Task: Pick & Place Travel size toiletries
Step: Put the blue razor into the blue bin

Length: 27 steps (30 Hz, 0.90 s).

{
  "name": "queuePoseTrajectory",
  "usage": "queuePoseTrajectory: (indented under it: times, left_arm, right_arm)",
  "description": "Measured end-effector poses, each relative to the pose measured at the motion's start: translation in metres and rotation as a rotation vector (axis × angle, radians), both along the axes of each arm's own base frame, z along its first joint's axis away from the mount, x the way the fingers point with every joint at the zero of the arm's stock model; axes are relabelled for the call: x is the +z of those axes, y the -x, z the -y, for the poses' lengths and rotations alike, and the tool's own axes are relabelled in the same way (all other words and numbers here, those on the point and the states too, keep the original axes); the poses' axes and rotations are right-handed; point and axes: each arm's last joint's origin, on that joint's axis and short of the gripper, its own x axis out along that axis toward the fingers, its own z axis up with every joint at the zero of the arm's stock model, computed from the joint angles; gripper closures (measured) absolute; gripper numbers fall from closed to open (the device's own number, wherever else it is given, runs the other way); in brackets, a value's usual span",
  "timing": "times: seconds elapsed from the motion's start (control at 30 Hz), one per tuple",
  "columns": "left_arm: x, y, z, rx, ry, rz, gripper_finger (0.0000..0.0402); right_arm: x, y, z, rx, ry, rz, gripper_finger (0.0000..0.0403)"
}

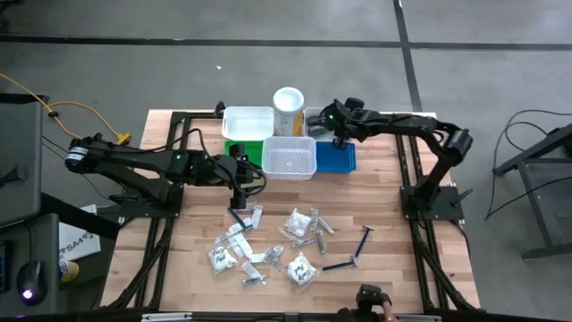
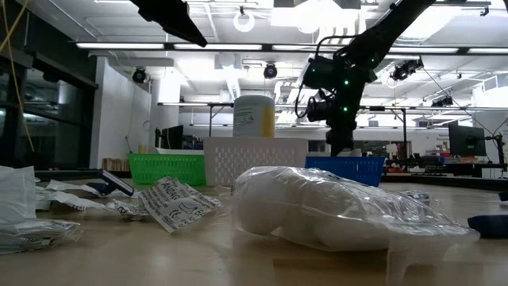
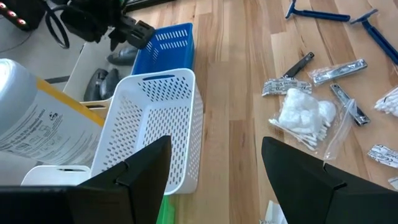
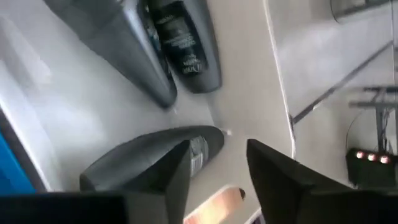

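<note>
The travel size toiletries (image 1: 268,246) lie scattered on the near half of the table: crinkly clear packets, silvery sachets, nail clippers (image 3: 339,71), a bag of cotton swabs (image 3: 305,115) and blue razors (image 1: 362,237). Several dark grey tubes (image 4: 180,43) lie in a pale tray (image 1: 315,119) at the far edge. My right gripper (image 4: 217,168) hangs open just above one tube (image 4: 143,162); I cannot tell whether a finger touches it. My left gripper (image 3: 217,180) is open and empty, beside the near left corner of the white basket (image 3: 155,124).
At the far edge a white bin (image 1: 248,122), a green bin (image 1: 237,150), the white basket (image 1: 290,156) and a blue bin (image 1: 338,156) stand close together, with a tall white-and-yellow cylinder (image 1: 288,107) behind them. Bare wood lies between the bins and the pile.
</note>
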Motion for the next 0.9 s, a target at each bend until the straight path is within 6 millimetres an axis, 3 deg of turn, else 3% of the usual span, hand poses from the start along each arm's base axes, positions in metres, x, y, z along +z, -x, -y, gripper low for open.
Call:
queuePoseTrajectory:
  times: [0.23,0.57,0.73,0.9]
  left_arm:
    - [-0.005,0.001,0.0,0.0,-0.003,-0.025,0.0152]
    - [-0.039,0.002,-0.002,0.048,-0.046,-0.056,0.0153]
    - [-0.057,0.005,-0.003,0.048,-0.067,-0.053,0.0153]
    - [-0.074,0.011,-0.007,0.045,-0.095,-0.034,0.016]
  right_arm:
    - [0.027,0.023,-0.023,-0.171,-0.094,0.059,0.0183]
    - [0.08,0.063,-0.085,-0.359,-0.424,0.32,0.0175]
    - [0.081,0.077,-0.124,-0.419,-0.564,0.356,0.0175]
    - [0.065,0.086,-0.168,-0.538,-0.642,0.374,0.0176]
